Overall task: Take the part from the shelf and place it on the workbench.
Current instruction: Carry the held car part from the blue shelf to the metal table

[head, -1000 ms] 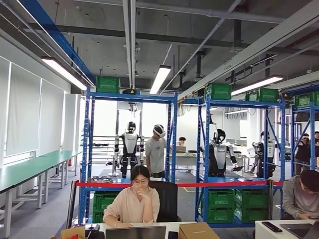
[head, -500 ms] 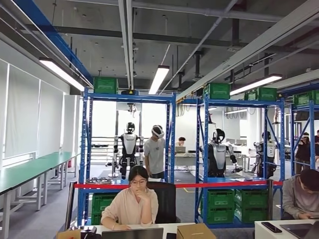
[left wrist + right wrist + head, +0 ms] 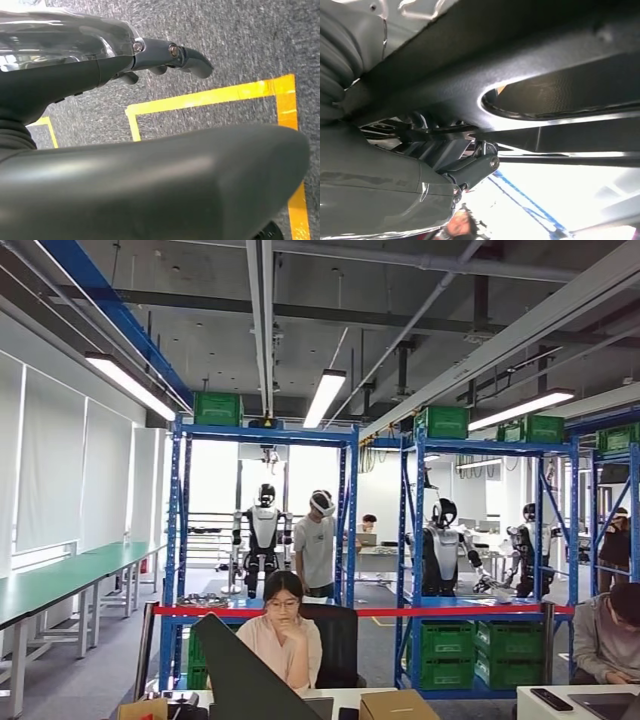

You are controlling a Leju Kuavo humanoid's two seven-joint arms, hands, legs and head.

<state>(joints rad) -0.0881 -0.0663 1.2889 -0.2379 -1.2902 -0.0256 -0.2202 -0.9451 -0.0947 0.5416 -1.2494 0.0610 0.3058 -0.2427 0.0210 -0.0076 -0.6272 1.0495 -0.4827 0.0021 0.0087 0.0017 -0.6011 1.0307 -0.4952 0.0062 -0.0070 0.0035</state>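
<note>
A flat black part with a straight slanted edge rises at the bottom of the head view, in front of the seated person. In the right wrist view the same black part shows an oblong slot and lies across my right hand, whose dark fingers press against its underside. My left hand hangs over grey carpet with its fingers stretched out and nothing in it.
Blue shelves with green crates stand ahead behind red barrier tape. A person sits at a desk close in front, another at the right edge. Green workbenches line the left wall. Yellow floor tape lies below my left hand.
The black part has come up into the bottom of the head view, where it was not seen before. The camera has shifted slightly, so the whole scene sits a little lower and to the right.
</note>
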